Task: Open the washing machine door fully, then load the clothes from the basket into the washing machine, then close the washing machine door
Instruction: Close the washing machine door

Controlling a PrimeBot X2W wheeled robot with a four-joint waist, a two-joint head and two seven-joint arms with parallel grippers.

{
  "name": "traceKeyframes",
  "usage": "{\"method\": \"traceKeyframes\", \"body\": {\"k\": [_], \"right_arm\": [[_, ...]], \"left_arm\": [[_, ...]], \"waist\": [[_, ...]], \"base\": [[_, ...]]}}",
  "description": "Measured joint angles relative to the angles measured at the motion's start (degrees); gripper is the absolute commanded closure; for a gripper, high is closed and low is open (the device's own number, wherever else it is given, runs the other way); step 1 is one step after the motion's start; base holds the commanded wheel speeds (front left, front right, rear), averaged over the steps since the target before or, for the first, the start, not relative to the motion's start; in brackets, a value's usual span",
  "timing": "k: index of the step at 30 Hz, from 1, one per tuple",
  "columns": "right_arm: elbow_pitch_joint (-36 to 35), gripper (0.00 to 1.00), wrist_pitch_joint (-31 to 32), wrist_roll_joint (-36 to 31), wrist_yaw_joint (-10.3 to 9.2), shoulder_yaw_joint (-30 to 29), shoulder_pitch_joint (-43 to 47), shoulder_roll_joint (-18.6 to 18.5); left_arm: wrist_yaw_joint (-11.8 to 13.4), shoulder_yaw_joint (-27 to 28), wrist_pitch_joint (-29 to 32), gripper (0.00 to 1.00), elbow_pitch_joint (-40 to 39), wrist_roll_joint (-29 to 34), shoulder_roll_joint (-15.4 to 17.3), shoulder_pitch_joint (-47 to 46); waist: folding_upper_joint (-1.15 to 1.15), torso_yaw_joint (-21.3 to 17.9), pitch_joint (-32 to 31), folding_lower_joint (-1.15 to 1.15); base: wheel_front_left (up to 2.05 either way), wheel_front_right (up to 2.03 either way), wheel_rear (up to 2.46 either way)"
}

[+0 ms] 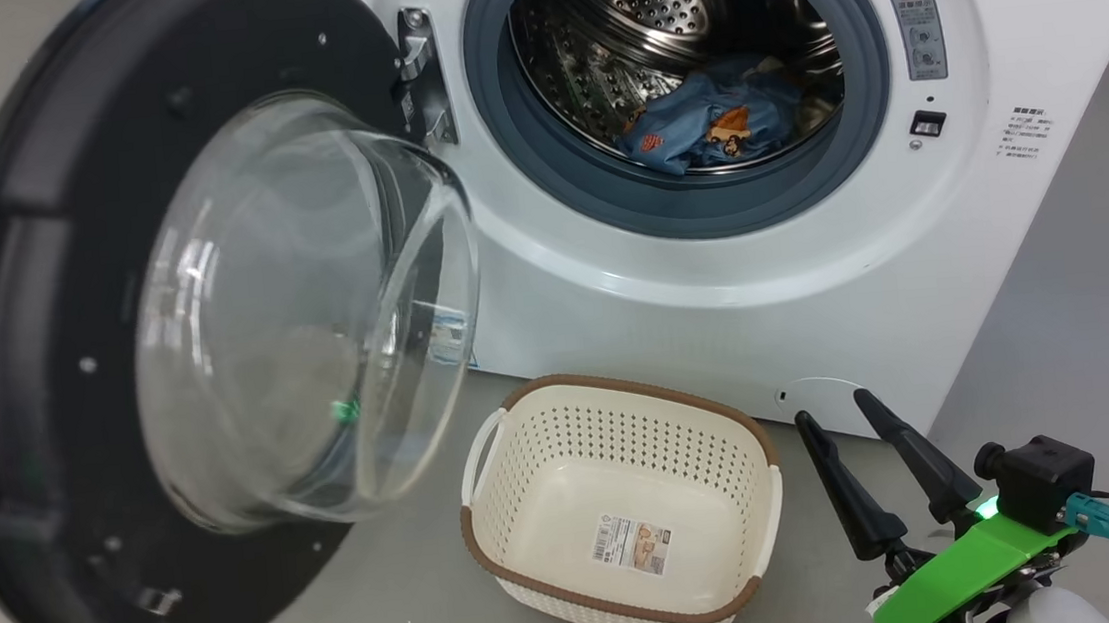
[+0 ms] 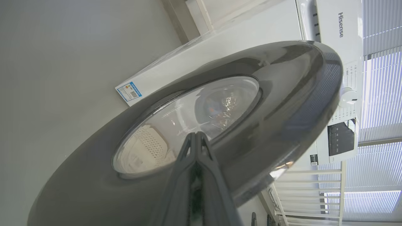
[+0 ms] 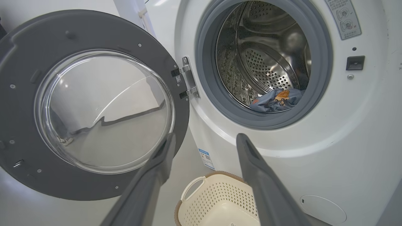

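The washing machine door (image 1: 21, 298) stands swung out to the left, its glass bowl facing me. Inside the steel drum of the washing machine (image 1: 717, 337) lie the clothes (image 1: 719, 121), a light blue bundle with orange-brown figures. They also show low in the drum in the right wrist view (image 3: 276, 99). On the floor in front sits the basket (image 1: 622, 506), with nothing in it but its label. My right gripper (image 1: 840, 414) is open and empty to the right of the basket. My left gripper (image 2: 196, 135) is shut, its tips at the door's outer face (image 2: 282, 103).
The open door takes up the left of the space before the machine. Grey floor lies around the basket (image 3: 216, 201) and to the machine's right. A white railing (image 2: 314, 188) and window blinds (image 2: 383, 94) stand behind the machine.
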Motion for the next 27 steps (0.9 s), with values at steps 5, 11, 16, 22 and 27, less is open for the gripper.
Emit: {"method": "traceKeyframes", "body": {"k": [5,11,16,22,27], "right_arm": [[0.01,0.0,0.0,0.0,0.0,-0.05,0.0,0.14],[-0.01,0.0,0.0,0.0,0.0,-0.22,0.0,0.18],[-0.02,0.0,0.0,0.0,0.0,-0.31,0.01,0.25],[-0.03,0.0,0.0,0.0,0.0,-0.44,-0.01,0.46],[-0.02,0.0,0.0,0.0,0.0,-1.19,0.0,0.45]], "left_arm": [[1.62,-2.05,3.32,1.0,-6.19,-2.74,-4.76,1.57],[3.02,-3.61,5.61,1.0,-11.79,-3.44,-6.24,3.79],[3.36,-6.05,6.76,1.0,-15.56,-3.98,-8.9,4.17],[4.04,-7.92,7.46,1.0,-18.92,-4.38,-11.13,5.05],[4.52,-9.17,8.17,1.0,-20.64,-4.8,-12.41,5.32]], "waist": [[0.0,-0.21,-0.09,0.0],[0.0,-0.74,-0.19,0.0],[0.0,-1.19,0.01,0.0],[0.0,-2.06,0.3,0.0],[0.01,-2.72,0.42,0.0]], "base": [[0.0,0.0,0.0],[0.0,0.0,0.0],[0.0,0.0,0.0],[0.0,0.0,0.0],[0.0,0.0,0.0]]}}
